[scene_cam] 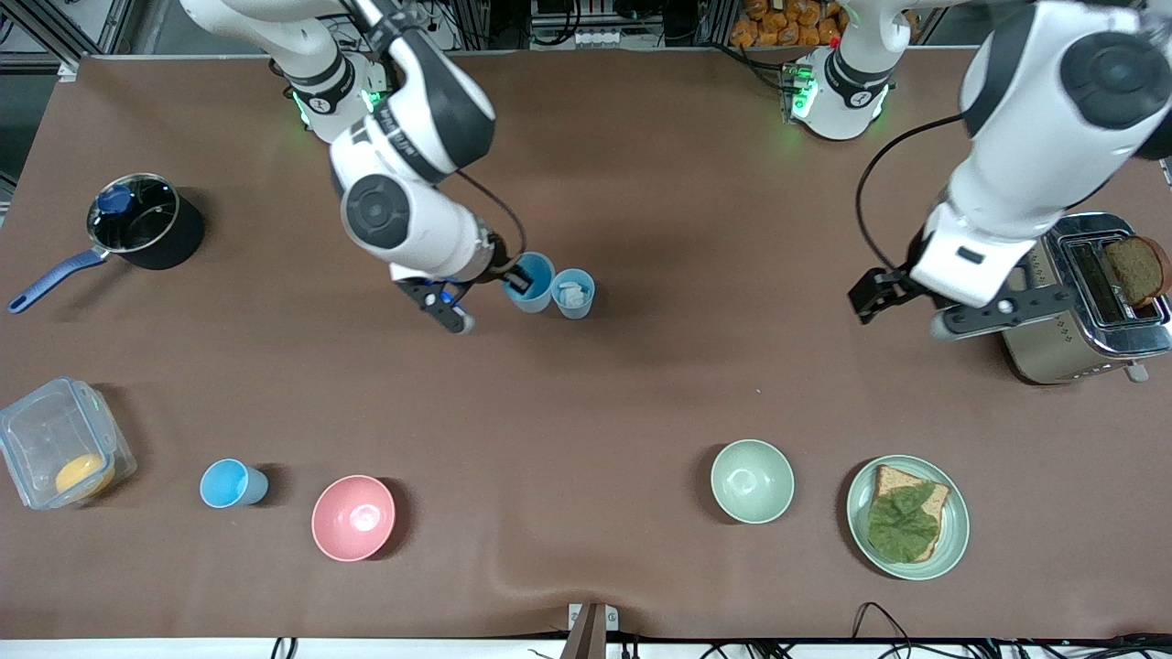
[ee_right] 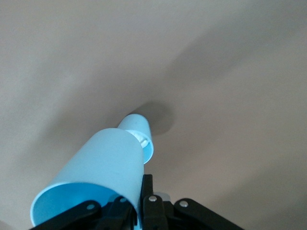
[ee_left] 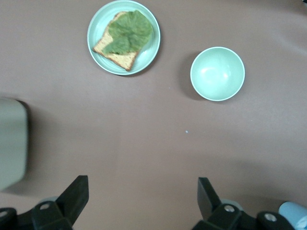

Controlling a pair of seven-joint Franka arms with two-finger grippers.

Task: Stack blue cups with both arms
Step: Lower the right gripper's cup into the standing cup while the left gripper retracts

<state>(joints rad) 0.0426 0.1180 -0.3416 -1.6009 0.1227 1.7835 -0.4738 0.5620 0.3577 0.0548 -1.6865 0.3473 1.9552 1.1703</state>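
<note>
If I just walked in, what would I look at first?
Probably the right arm's claw, shut on the rim of a blue cup in the air near a second blue cup in the middle of the table. Next, the left arm's claw, open in the air beside the shiny toaster, which has a dark slice of bread sticking out.

One cup stands mid-table, another is held in the air near it by the right arm; a third cup (scene_cam: 232,483) lies nearer the front camera, between a lidded box (scene_cam: 57,455) and a bowl (scene_cam: 353,517). Another bowl (scene_cam: 752,480) sits beside a plate (scene_cam: 906,516) bearing bread and a leaf. A pot (scene_cam: 142,221) and a toaster (scene_cam: 1090,302) sit at the table's two ends.
</note>
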